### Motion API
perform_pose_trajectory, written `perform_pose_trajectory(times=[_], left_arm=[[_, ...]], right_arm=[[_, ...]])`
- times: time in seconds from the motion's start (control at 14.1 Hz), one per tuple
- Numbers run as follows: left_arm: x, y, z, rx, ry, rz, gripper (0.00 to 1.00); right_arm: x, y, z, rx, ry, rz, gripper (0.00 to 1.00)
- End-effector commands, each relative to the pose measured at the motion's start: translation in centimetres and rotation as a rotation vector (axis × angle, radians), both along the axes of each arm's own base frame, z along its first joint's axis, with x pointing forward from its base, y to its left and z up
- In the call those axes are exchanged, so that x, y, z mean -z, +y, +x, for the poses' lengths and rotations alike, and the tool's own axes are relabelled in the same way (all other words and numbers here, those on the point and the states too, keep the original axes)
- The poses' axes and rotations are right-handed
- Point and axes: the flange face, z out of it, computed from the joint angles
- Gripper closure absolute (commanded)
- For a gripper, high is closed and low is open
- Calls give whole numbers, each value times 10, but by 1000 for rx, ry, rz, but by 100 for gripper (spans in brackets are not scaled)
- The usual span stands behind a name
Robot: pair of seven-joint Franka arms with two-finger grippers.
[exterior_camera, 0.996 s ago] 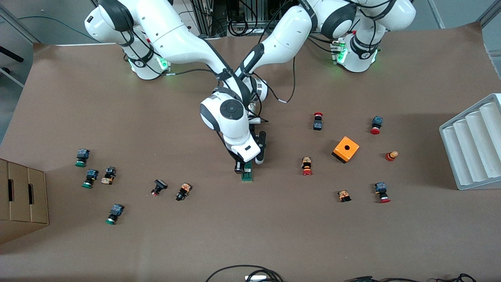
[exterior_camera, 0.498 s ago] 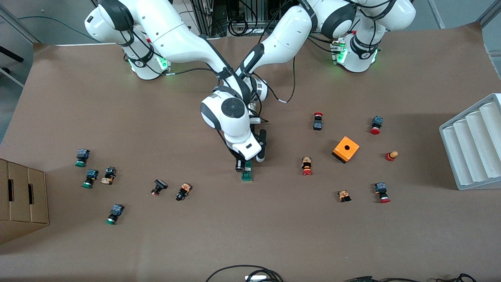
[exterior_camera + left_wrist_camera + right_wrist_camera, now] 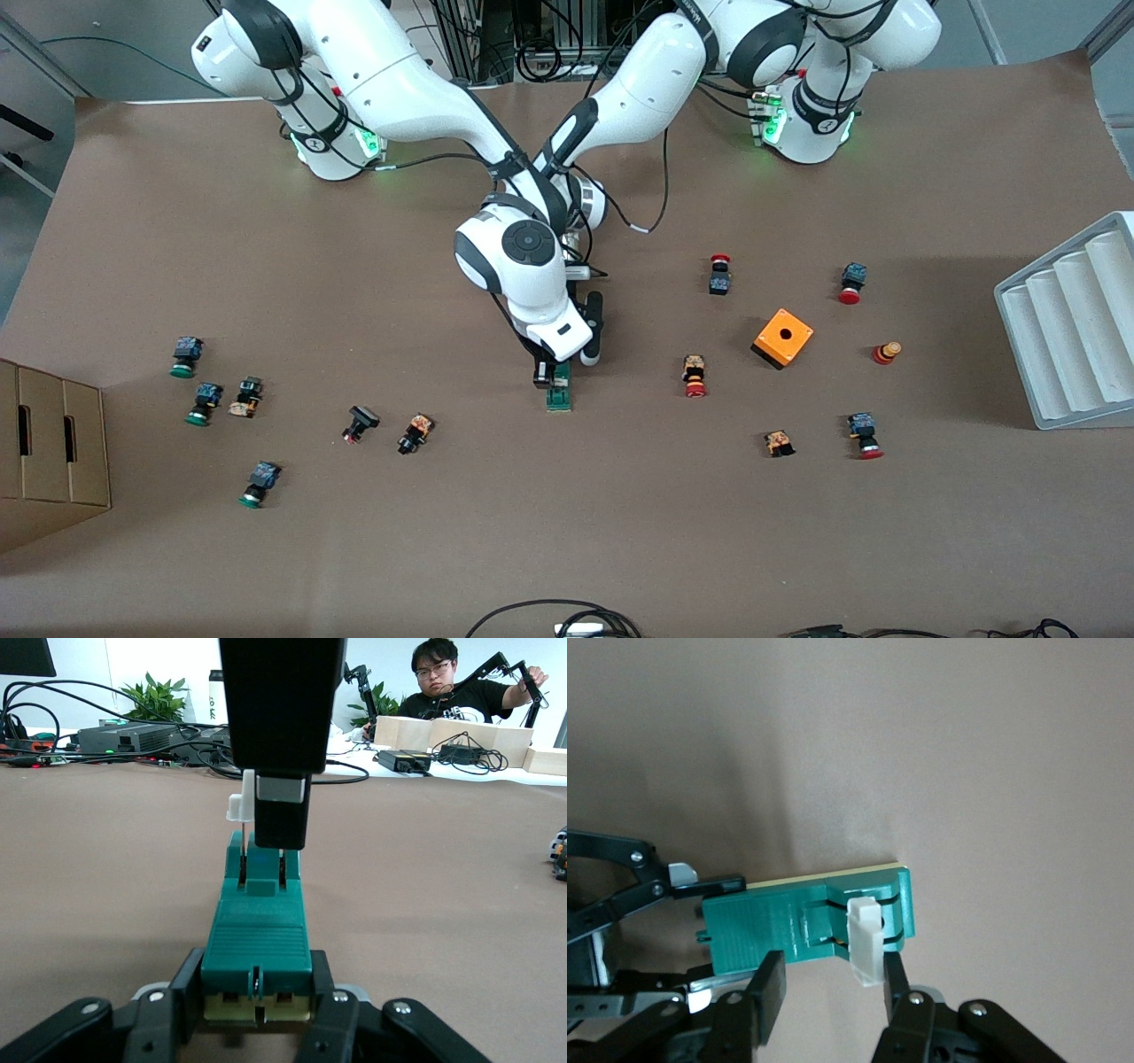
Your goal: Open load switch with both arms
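Observation:
The dark-green load switch [image 3: 559, 398] lies flat near the table's middle, its white piece [image 3: 866, 943] standing up from the end nearer the front camera. My left gripper [image 3: 257, 1010] is shut on the switch's other end, one finger on each long side. In the front view the right arm's hand covers it. My right gripper [image 3: 551, 377] hangs over the switch from above. Its fingers [image 3: 769, 988] stand apart along the switch's length. The white piece [image 3: 236, 806] sits right beside one fingertip, and the other finger touches nothing I can see.
An orange box with a hole [image 3: 782, 338] and several push buttons [image 3: 695, 376] lie toward the left arm's end. More buttons [image 3: 415, 433] lie toward the right arm's end, by a cardboard box [image 3: 49, 452]. A white ribbed rack [image 3: 1072, 328] stands at the table's edge.
The right arm's hand has shifted very slightly over the switch. The switch and the left gripper have not moved.

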Motion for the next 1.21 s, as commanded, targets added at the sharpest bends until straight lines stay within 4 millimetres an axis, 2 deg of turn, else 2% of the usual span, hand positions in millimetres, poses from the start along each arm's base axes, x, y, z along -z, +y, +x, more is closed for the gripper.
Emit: perform_pose_trajectory(times=[0.0,1.14], left_arm=[[-2,-1,-3,-14,5,-18,48],[0,0,-4,-14,7,-15,48]], right_arm=[[0,-4,-13,-14,17,-21,49],[5,-3,-23,-21,31,-24,51]])
